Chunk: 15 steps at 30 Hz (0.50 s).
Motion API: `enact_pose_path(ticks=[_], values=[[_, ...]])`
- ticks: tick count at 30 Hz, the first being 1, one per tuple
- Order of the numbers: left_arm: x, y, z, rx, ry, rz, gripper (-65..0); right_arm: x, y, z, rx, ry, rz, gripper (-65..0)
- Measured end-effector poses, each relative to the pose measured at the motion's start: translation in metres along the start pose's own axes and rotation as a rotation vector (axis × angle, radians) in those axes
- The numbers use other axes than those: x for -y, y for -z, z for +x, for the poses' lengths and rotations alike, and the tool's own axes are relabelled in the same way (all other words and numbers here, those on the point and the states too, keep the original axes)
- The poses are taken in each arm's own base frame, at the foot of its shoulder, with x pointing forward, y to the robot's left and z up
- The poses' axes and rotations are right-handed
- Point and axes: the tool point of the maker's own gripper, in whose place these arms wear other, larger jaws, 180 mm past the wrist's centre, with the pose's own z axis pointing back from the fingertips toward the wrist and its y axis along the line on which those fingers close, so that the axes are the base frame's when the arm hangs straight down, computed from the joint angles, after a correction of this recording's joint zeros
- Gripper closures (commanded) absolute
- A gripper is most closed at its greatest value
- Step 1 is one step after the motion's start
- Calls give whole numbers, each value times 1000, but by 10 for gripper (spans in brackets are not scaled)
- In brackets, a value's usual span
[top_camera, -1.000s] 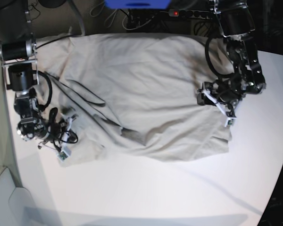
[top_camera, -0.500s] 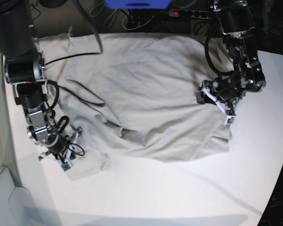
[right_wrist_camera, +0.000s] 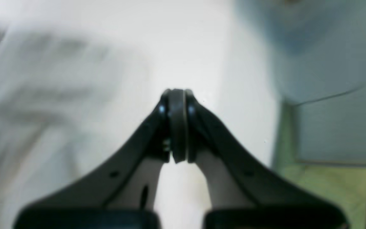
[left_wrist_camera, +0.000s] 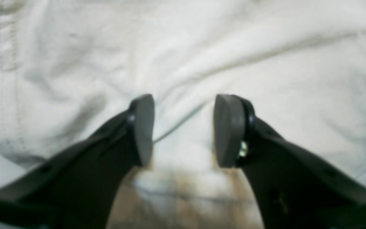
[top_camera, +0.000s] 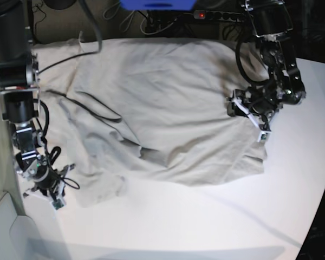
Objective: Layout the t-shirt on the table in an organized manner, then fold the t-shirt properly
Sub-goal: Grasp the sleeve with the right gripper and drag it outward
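Note:
The light grey-beige t-shirt lies spread across the far half of the white table, with creases near its front hem. My left gripper is at the shirt's right edge. In the left wrist view it stands open just above wrinkled cloth, its pads apart. My right gripper is over bare table just left of the shirt's front-left corner. The right wrist view shows it shut with nothing between the pads, and blurred cloth to its left.
A black cable from the right arm trails over the shirt's left part. A power strip and a blue object sit behind the table. A grey surface borders the front-left corner. The table's edge curves at the right.
My right arm has swung from the shirt's left part toward the front-left, and the shirt's front-left corner now lies further out. The left arm has barely moved.

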Motion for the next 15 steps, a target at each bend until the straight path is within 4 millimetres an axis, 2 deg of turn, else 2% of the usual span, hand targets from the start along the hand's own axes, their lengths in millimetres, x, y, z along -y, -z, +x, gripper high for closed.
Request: enact_pose_path(ticks=[1, 3, 4, 9, 13, 15], values=[[-1, 0, 1, -1, 1, 2, -306, -17, -4, -10, -37, 7, 70, 0], [-5, -2, 2, -5, 6, -2, -307, -42, -15, -17, -78, -12, 190, 0], [-10, -3, 1, -8, 10, 6, -307, -46, -19, -18, -92, -11, 211, 0], [-36, -14, 0, -15, 4, 66, -307, -42, -25, -24, -134, -25, 220, 0], [-61, -25, -4, -10, -51, 121, -307, -55, -27, -49, -190, -20, 247, 0], [-69, -29, -6, -11, -66, 142, -307, -58, -28, -53, -202, -21, 253, 0]])
